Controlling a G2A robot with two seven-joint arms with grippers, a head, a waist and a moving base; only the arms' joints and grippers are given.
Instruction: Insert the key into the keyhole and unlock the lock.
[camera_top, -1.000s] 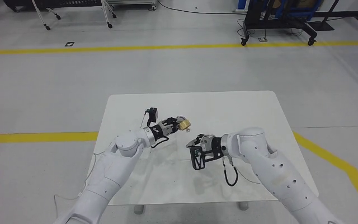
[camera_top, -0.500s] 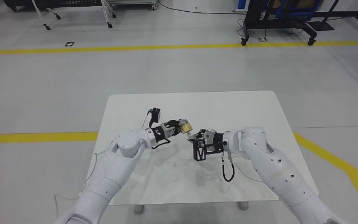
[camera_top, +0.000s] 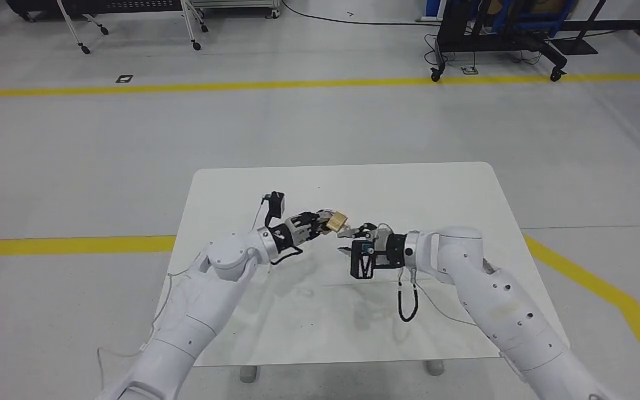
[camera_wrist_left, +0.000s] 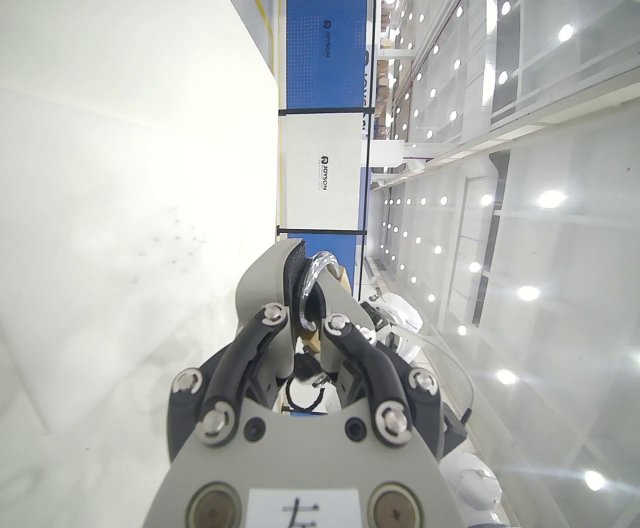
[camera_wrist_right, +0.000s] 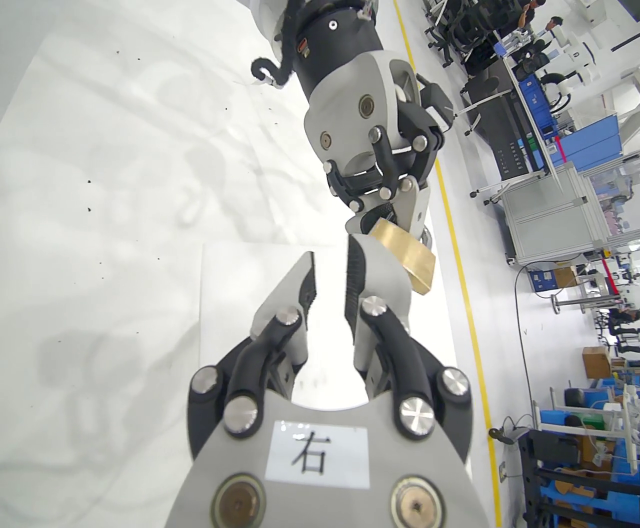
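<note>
Above the white table (camera_top: 440, 190), the left gripper (camera_wrist_left: 314, 267) is clamped on a brass padlock (camera_wrist_right: 407, 255), with the right gripper (camera_wrist_right: 330, 255) just beside it, fingers slightly parted.

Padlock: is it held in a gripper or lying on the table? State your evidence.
Held. The left gripper is shut on the padlock, clamping its shackle; the brass body sticks out beyond the fingertips.
</note>
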